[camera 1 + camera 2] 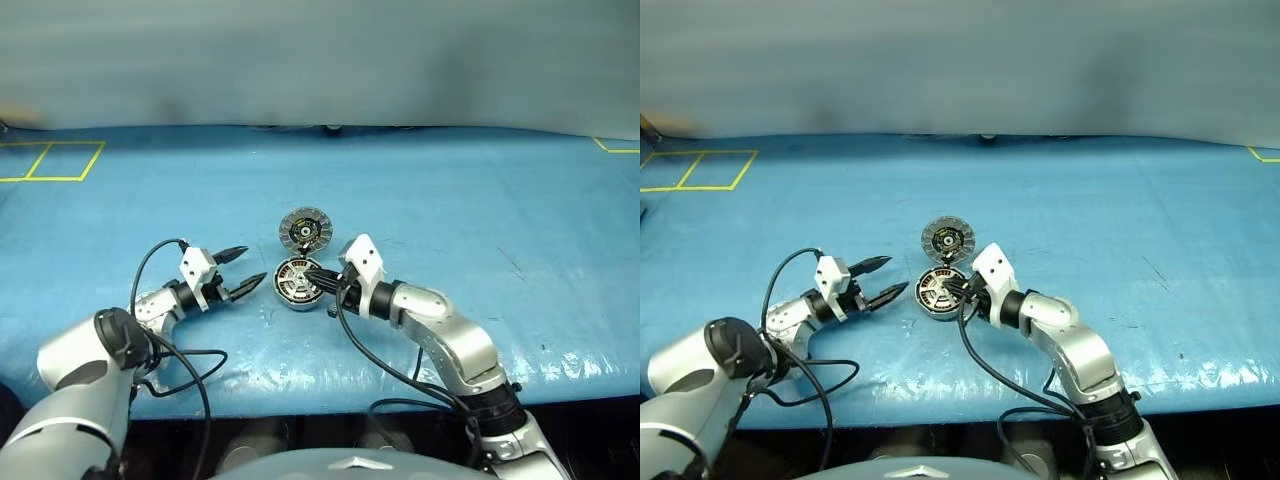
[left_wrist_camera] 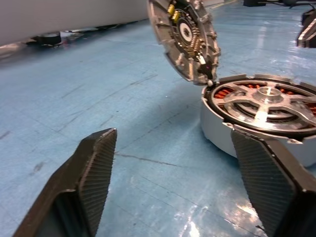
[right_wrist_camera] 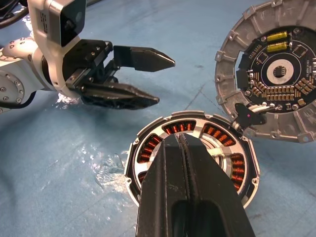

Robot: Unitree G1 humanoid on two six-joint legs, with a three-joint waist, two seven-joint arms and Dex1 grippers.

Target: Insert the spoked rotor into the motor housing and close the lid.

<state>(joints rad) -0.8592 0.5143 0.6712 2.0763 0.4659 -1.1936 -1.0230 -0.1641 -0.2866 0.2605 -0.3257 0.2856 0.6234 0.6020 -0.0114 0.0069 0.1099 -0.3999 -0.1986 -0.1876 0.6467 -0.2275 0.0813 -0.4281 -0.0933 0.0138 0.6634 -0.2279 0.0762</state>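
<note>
On the blue table (image 1: 450, 200) the motor housing (image 1: 297, 282) is sitting near the middle, and the spoked rotor (image 2: 264, 101) is already lying inside it, silvery spokes showing over the ring of copper-orange windings. Its lid (image 1: 304, 231) is standing open, tilted up from the far edge of the housing where it's hinged, ribbed face and dark centre pointing back toward the robot. Over on the left, the left gripper (image 1: 244, 270) is hovering just beside the housing with its two black fingers spread apart and nothing between them; not touching anything as far as I can see. From the other side, the right gripper (image 1: 322, 275) is reaching in over the housing with its fingers pressed flat together, tips sitting right above the rotor, not gripping anything. Yellow tape lines (image 1: 50, 160) are marking out boxes at the far left corner of the table.
</note>
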